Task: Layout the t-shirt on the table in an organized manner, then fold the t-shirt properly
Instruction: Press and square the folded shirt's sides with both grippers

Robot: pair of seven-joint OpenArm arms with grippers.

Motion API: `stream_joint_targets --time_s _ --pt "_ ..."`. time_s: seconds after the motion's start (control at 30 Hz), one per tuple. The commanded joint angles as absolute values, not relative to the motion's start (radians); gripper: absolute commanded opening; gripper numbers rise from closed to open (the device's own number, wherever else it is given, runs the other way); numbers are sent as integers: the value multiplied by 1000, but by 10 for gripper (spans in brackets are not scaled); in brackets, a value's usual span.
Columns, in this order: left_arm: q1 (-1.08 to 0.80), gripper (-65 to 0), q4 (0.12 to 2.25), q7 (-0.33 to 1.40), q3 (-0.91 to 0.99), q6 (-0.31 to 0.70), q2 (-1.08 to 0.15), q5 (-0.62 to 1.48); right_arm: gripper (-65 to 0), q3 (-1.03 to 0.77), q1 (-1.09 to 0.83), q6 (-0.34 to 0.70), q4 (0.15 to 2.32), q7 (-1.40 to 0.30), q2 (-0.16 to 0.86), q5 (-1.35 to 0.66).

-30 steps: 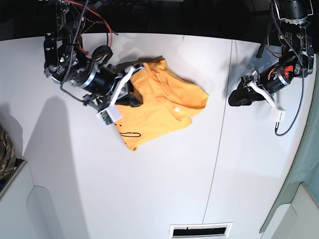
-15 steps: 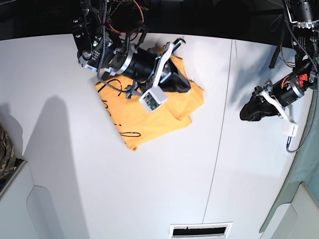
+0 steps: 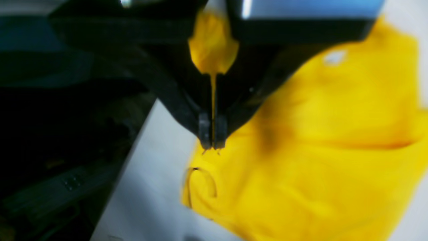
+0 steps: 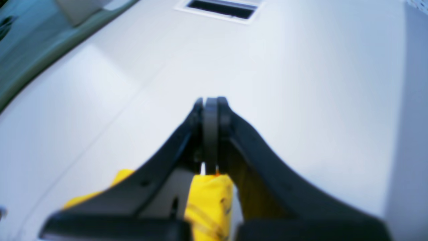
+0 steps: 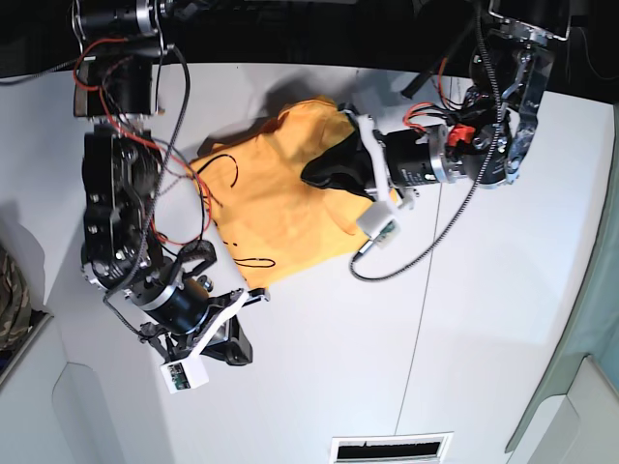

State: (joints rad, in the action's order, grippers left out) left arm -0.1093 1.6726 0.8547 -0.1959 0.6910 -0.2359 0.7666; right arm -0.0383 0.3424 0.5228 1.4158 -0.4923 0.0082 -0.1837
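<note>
On the white table (image 5: 484, 319), near its far edge, lies the t-shirt; our left gripper (image 3: 212, 135) and right gripper (image 4: 210, 110) are empty above the table, fingers closed.

black cursive lettering on the t-shirt (image 5: 261, 208), too looped and creased to read; no other text legible

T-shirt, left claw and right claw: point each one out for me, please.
t-shirt (image 5: 276, 217), base view, on the open orange cloth at its middle.
left claw (image 3: 212, 135), left wrist view, between the shut tips.
right claw (image 4: 210, 110), right wrist view, between the closed tips.
</note>
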Motion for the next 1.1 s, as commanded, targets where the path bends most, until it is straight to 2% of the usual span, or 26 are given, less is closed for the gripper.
stream_joint_targets --time_s 0.0,0.23,0.47,0.6,0.8,1.07 --pt "-99 -639 1681 826 -213 698 -228 755 -650 -36 395 528 1367 -450 5 -175" --pt "-99 -639 1524 767 -283 698 -177 646 -650 62 541 570 966 -422 6 -151" --pt "-88 -639 1428 708 -266 688 -192 437 -650 137 500 573 939 -435 72 -196" --pt "-63 -639 1418 676 -204 616 -237 406 -650 137 432 574 992 -503 120 -321" --pt "44 -639 1394 676 -126 616 -252 403 -650 130 237 574 1231 -596 160 -442" --pt "138 -639 1315 681 -127 614 -253 403 -650 128 1 573 1475 -596 119 -470"
